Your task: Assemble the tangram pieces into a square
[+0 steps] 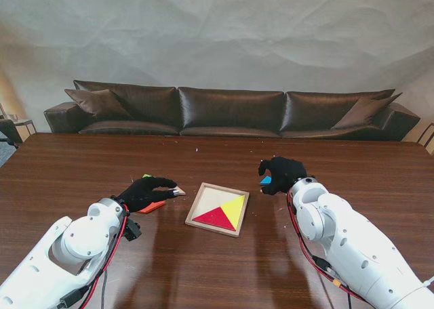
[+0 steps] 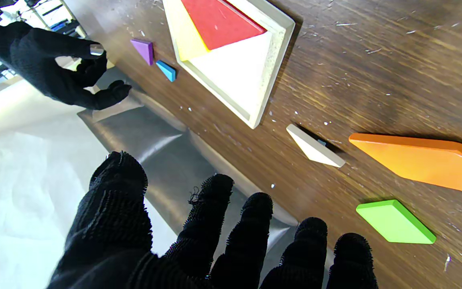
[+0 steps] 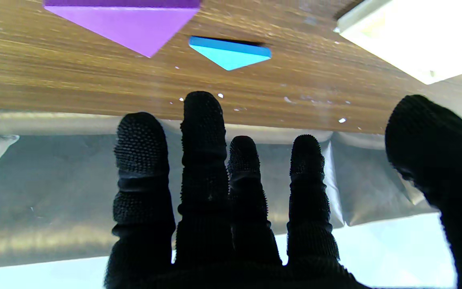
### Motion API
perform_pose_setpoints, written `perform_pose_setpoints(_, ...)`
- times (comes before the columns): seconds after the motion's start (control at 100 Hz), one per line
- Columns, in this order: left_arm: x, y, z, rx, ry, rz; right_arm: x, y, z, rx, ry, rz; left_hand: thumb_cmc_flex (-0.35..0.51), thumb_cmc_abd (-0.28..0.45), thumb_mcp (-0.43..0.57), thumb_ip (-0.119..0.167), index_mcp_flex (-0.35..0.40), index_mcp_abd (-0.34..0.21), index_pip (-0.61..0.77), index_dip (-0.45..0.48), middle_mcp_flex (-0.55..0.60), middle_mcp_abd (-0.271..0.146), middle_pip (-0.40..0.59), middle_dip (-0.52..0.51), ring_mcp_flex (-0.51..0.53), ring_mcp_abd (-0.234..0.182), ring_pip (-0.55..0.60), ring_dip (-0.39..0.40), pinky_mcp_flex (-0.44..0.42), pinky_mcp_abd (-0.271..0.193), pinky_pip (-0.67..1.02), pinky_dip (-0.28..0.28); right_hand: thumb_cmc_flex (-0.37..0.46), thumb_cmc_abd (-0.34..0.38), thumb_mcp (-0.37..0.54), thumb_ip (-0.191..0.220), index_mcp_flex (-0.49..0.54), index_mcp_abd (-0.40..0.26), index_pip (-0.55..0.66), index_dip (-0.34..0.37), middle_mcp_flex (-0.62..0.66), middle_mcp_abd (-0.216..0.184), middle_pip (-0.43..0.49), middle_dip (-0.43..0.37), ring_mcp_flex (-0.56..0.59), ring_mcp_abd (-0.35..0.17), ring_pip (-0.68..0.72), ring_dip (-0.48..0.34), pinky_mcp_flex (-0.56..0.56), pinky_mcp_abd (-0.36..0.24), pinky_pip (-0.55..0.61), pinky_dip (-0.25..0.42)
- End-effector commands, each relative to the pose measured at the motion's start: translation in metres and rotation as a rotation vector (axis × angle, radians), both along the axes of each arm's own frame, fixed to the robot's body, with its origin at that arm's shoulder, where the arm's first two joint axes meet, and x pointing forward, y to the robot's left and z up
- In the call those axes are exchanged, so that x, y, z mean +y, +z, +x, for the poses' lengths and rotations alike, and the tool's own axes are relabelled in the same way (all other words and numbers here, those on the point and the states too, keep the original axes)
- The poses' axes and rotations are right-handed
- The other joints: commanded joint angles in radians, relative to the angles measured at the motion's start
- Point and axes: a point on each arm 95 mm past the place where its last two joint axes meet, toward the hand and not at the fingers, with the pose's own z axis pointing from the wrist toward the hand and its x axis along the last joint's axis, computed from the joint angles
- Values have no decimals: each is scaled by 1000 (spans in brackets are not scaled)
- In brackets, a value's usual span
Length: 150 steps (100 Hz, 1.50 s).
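The two white arms were nearest to the stand camera, rising from the near corners. The left hand [image 1: 146, 192] in its black glove hovered left of the wooden tray [image 1: 195, 211]. Its fingers [image 2: 255, 224] were spread apart and held nothing. The right hand [image 1: 281, 174] hovered right of the tray and a little farther away, also released, with fingers [image 3: 201, 132] partly curled and the thumb apart.

The tray lay near the middle of the brown table [image 1: 81, 167], turned at a slight angle. Inside it were a red triangle [image 1: 214, 218] on the near side and a yellow triangle [image 1: 234, 207] on the right side, touching each other. The rest of the tray floor was bare.

Under and beside the left hand lay three loose pieces: an orange parallelogram [image 2: 423, 160], a green square [image 2: 393, 221] and a small white triangle [image 2: 314, 146], which was the closest of them to the tray. By the right hand lay a purple triangle [image 3: 126, 20] and a smaller blue triangle [image 3: 231, 54], just beside each other but not touching.

Behind the table stood a dark leather sofa [image 1: 230, 111].
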Motion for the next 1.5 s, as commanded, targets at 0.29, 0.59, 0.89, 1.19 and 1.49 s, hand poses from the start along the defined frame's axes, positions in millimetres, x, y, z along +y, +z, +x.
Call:
perform_pose_setpoints(0.29, -3, 0, -2, 11, 4, -21, -33, -16, 37, 61, -117, -94, 22, 30, -24, 20, -2, -24, -2, 2, 17, -17, 4, 5, 21, -2, 6, 4, 2, -20, 2, 5, 25, -66, 54, -24, -69, -17, 11, 6, -89, 53, -37, -74, -65, 17, -19, -18, -223, 20, 5, 20)
perform_pose_setpoints(0.59, -2, -1, -5, 25, 11, -7, -50, -26, 60, 102, -147, -141, 21, 31, -24, 20, 0, -22, -1, 3, 17, -15, 4, 5, 22, -2, 6, 4, 2, -19, 3, 6, 87, -151, 106, -33, -61, -42, 21, 14, -68, 53, -49, -110, -70, 9, -4, -20, -214, 14, 16, 18)
perform_pose_setpoints(0.89, -3, -4, -9, 41, 17, 7, -52, -41, 71, 139, -144, -136, 20, 32, -25, 20, 0, -19, -2, 3, 16, -14, 4, 5, 22, -3, 6, 5, 3, -20, 3, 6, 108, -238, 146, -42, -82, -42, 26, 13, -29, 31, -70, -130, -51, 14, -16, -26, -210, 24, 12, 12)
perform_pose_setpoints(1.19, -3, -5, -10, 47, 20, 12, -53, -53, 75, 168, -139, -137, 20, 31, -25, 20, -2, -16, -3, 2, 15, -14, 3, 5, 21, -2, 6, 5, 2, -19, 3, 6, 110, -275, 161, -47, -59, -41, 49, 15, 26, 5, -65, -131, -26, 16, -23, -24, -204, 26, 10, 8)
perform_pose_setpoints(1.49, -4, -7, -11, 57, 17, 15, -63, -61, 70, 194, -143, -152, 20, 32, -25, 20, 2, -12, -1, 3, 17, -12, 4, 5, 21, -2, 6, 5, 3, -19, 3, 6, 107, -309, 172, -52, -46, -27, 53, 19, 33, 4, -77, -133, -22, 22, -47, -25, -207, 32, 5, 6)
